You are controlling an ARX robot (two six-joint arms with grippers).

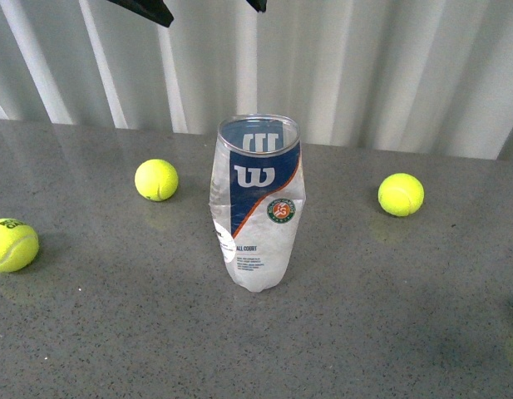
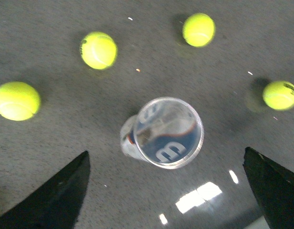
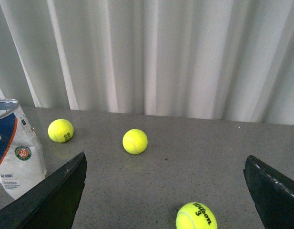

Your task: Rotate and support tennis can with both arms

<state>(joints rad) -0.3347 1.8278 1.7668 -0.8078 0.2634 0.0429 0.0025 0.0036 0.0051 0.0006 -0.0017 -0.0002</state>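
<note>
The tennis can (image 1: 258, 204) stands upright in the middle of the grey table, open mouth up, with the blue Wilson label and round emblem facing the front camera. Its clear wall looks dented. My left gripper (image 2: 166, 200) is open and empty, high above the can; it looks straight down at the can's mouth (image 2: 168, 132), which lies just beyond the fingertips. My right gripper (image 3: 163, 195) is open and empty, beside the can (image 3: 15, 152) and apart from it. Black arm parts (image 1: 144, 10) show at the front view's top edge.
Three tennis balls lie around the can in the front view: one behind it to the left (image 1: 156, 179), one at the far left (image 1: 11, 244), one to the right (image 1: 401, 194). Another ball (image 3: 196, 217) lies near my right gripper. A white curtain (image 1: 364, 66) backs the table.
</note>
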